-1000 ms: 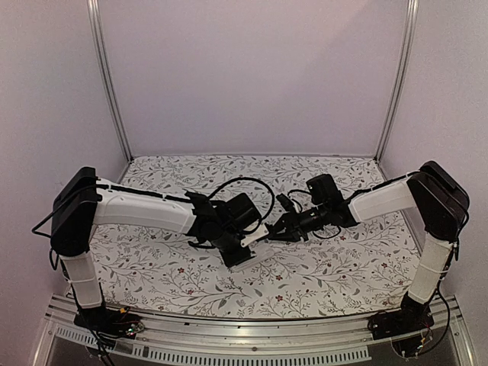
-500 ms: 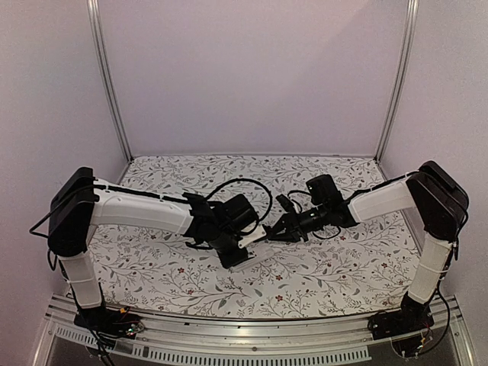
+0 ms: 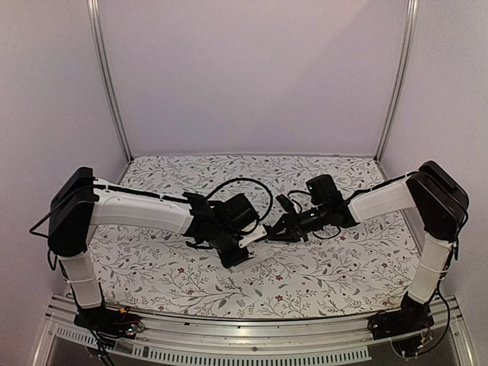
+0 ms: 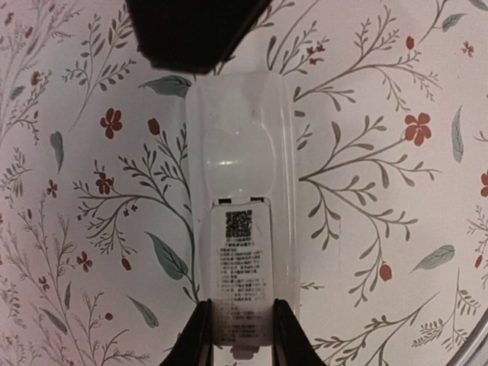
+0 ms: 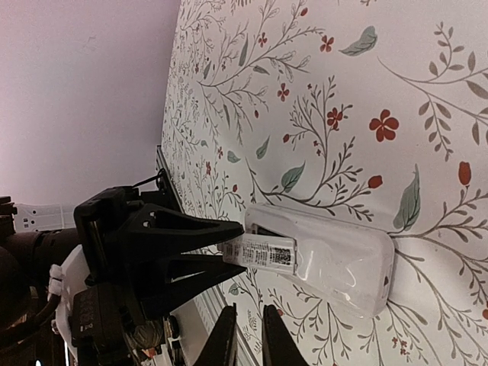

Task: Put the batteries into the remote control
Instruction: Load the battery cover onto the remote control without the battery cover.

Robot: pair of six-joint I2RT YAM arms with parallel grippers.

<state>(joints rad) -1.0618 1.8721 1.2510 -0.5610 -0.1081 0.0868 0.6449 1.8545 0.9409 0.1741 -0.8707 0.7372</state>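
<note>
Steadiness is the point of this step. From above, the left gripper [image 3: 241, 248] clamps the battery cover of the remote control [image 3: 257, 235] near the middle of the table [image 3: 343, 267], a little toward its near edge; the right gripper [image 3: 273, 233] sits just beside the free end.

At the left wrist, both fingers [image 4: 197, 339] press the battery cover's [image 4: 240, 175] sides, back face up, printed label [image 4: 242, 282] showing; that hold should stay firm and level.

At the right wrist, the right gripper's [image 5: 248, 339] fingers are close together, but I cannot tell whether they pinch anything; no batteries show in any view. Any insertion should probably come along the remote's [image 5: 335, 263] length, gently, without pushing against the left gripper [image 5: 242, 248].
</note>
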